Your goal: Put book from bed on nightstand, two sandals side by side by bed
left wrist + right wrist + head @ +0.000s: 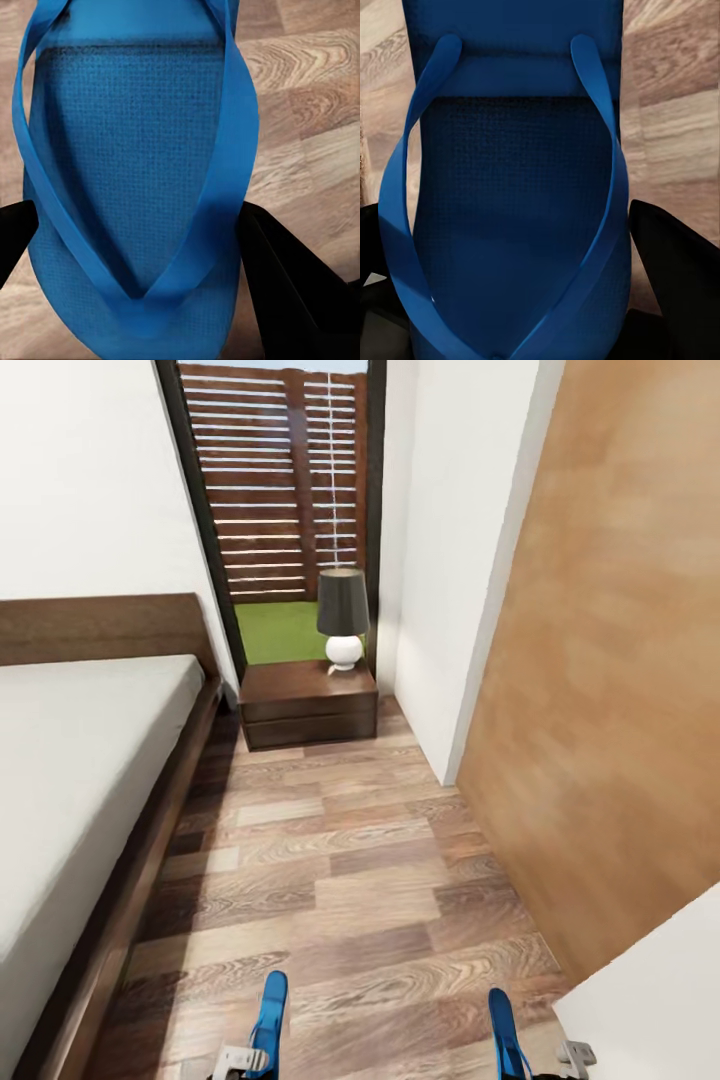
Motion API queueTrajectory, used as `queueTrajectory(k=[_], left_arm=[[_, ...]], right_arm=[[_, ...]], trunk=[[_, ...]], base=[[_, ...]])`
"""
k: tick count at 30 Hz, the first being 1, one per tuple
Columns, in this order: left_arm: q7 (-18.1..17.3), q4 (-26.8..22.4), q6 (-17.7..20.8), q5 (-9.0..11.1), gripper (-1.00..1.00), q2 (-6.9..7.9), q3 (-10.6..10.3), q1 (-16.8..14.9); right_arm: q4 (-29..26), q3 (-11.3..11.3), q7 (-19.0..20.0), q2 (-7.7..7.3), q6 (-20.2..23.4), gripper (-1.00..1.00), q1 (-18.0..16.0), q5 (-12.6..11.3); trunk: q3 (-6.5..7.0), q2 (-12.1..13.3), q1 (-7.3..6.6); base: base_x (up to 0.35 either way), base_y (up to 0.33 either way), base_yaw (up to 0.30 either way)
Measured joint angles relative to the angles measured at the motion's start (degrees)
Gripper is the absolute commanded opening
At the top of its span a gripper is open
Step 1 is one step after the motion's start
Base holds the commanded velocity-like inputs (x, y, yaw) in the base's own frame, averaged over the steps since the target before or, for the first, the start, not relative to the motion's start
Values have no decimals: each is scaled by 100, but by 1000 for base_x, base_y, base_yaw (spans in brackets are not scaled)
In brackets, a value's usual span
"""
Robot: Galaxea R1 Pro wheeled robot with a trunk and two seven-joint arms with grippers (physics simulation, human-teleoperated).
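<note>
At our far left lies the bed, its grey mattress bare in the part we can see, so we cannot tell where the book is. Beside it runs a strip of wood floor, and this is where we judge the step in hand belongs: setting both sandals down next to the bed. Our left gripper has its dark fingers closed against the edges of the left sandal, which hangs above the planks; low in the head view its blue tip pokes up. The right gripper grips the right sandal the same way. To do this well, we should lower both close to the bed frame, toes the same way, edges near each other, soles flat before letting go. Farther ahead, the nightstand carries only a lamp; its drawers look closed.
</note>
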Motion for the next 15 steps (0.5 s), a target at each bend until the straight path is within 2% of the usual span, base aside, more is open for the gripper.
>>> queueTrajectory(k=[15], left_arm=[[-1, 2, 0, 4, -100, -1, -24, -1]], right_arm=[[-2, 0, 1, -1, 0, -100, 2, 0]], trunk=[[0, 0, 0]], base=[[331, 0, 13]])
